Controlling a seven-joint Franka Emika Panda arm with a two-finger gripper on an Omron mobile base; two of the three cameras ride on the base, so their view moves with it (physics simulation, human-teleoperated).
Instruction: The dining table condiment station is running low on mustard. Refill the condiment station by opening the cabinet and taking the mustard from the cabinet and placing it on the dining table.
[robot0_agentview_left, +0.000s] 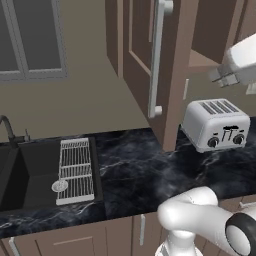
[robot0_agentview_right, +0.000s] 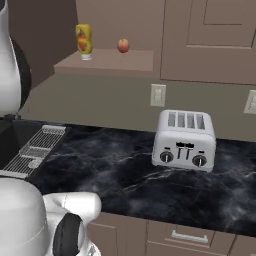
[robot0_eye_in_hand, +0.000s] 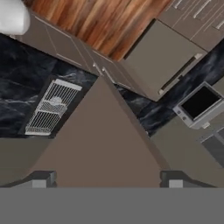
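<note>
The cabinet door (robot0_agentview_left: 142, 55) stands swung open toward me, its long silver bar handle (robot0_agentview_left: 156, 60) facing the room. On the bared shelf (robot0_agentview_right: 107, 62) the yellow mustard (robot0_agentview_right: 83, 41) stands upright at the left, well apart from my hand. My gripper (robot0_agentview_left: 225, 75) hangs high, right of the open door and above the toaster. In the hand view it (robot0_eye_in_hand: 107, 181) looks steeply down over the brown door (robot0_eye_in_hand: 100, 144), fingertips (robot0_eye_in_hand: 41, 179) wide apart and open, holding nothing. The dining table is out of view.
A small round reddish fruit (robot0_agentview_right: 123, 45) sits on the shelf right of the mustard. A silver toaster (robot0_agentview_right: 185, 140) stands on the black marble counter (robot0_agentview_right: 110, 170). A sink (robot0_agentview_left: 30, 170) with a wire rack (robot0_agentview_left: 75, 170) lies at the left. A shut cabinet door (robot0_agentview_right: 210, 35) is at the right.
</note>
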